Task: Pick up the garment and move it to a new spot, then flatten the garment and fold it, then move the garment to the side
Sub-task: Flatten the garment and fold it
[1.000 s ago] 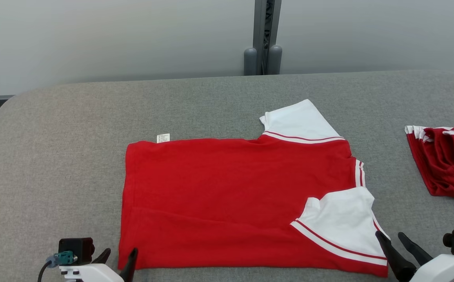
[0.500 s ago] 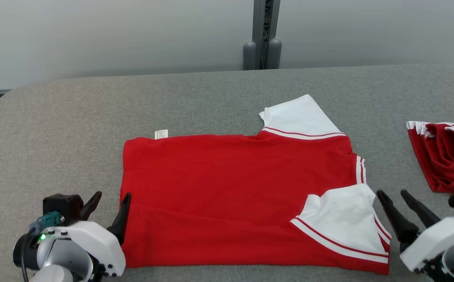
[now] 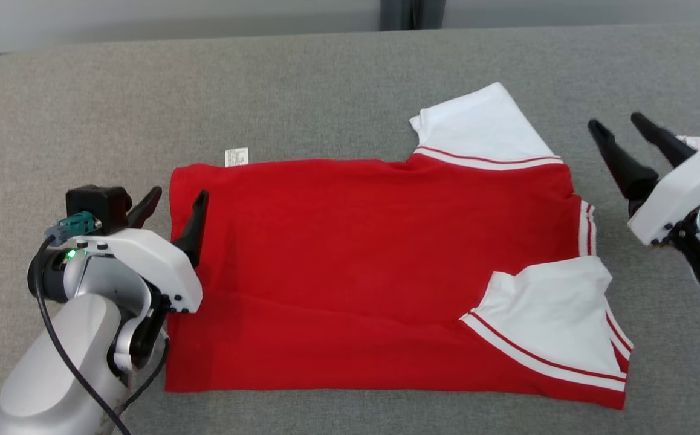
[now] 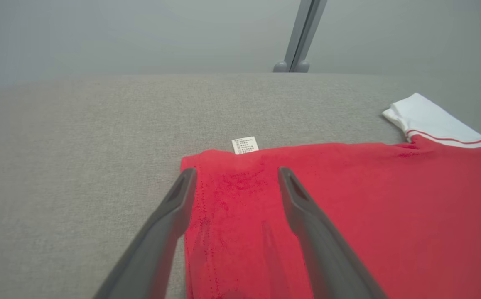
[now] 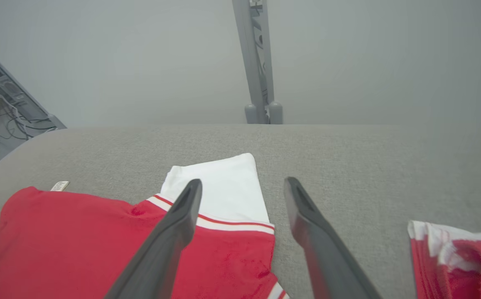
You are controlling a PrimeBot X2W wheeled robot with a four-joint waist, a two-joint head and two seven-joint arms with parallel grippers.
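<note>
Now: open grippers at both ends of the shirt

Nearest the camera, low in the head view, the shirt (image 3: 362, 260) lies flat on the grey table (image 3: 326, 72). Its long axis runs left to right across the frame, with the hem at the left and the collar end at the right. The near sleeve (image 3: 555, 320), white with red stripes, is turned in over the red body at lower right.

At middle left, the left gripper (image 3: 179, 194) is spread wide and holds nothing. One finger stands over the hem edge and the other over bare table, so the shirt stretches away to its right in the frame. This arm looks the nearer to the cloth. It does not touch the cloth.

Farther back, at the hem's far corner, a small white tag (image 3: 236, 156) sticks out from under the red. It carries rows of print too fine to read. No brand or other writing shows.

At upper right, the far sleeve (image 3: 483, 127) points away. The right gripper (image 3: 615, 121) hangs to its right, also parted and empty, apart from the cloth. By my reading, its wrist view lines it up on that sleeve's outer edge. A second garment (image 5: 460, 257), red and white and bunched, lies at the lower right of that view. A grey post (image 5: 257, 62) rises beyond the table.
</note>
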